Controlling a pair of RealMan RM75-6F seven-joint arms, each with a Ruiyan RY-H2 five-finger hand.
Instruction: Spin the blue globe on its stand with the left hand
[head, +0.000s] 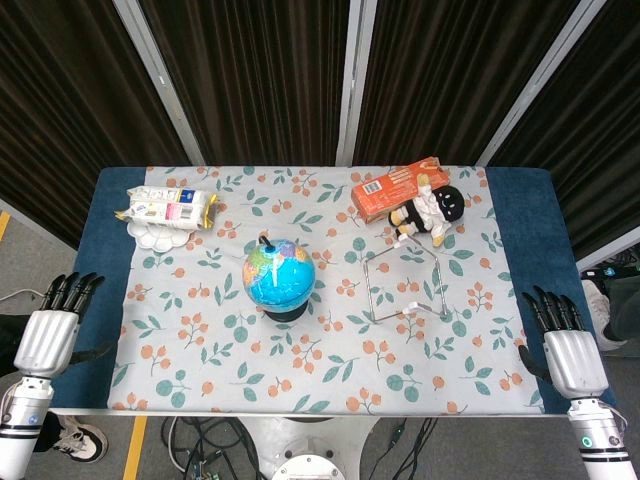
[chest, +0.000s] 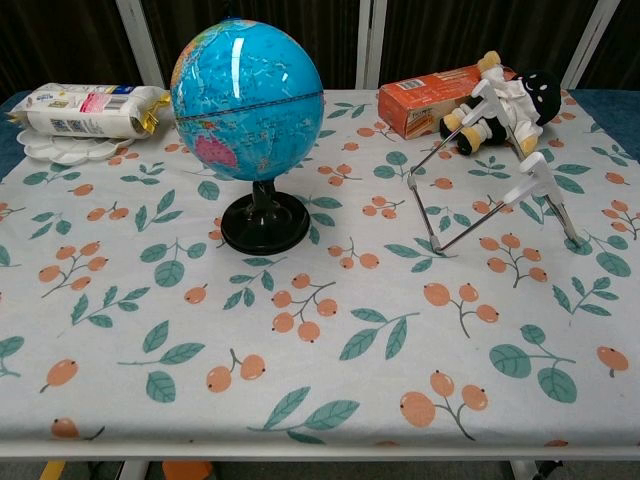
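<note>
The blue globe stands upright on its black stand just left of centre in the head view, on the flowered cloth that covers the counter. The left robot hand hangs at the lower left of the frame, off the counter's near-left corner, empty, fingers straight and lying close side by side, pointing up the frame. From that hand the globe lies up and to the right, well apart, with bare cloth between them. The right robot hand mirrors it at the lower right, also empty with fingers extended; it looks somewhat farther from the globe than the left one, though both are well off.

The chest view shows neither hand, only the globe at upper left, its spin axis tilted a little from vertical. So the coming reach probably runs diagonally inward from the left edge, and a sideways brush across the ball's near-left face should turn it. A snack packet on a white dish sits in the upper left, beyond that path. A wire frame, an orange box and a plush doll keep to the right.
</note>
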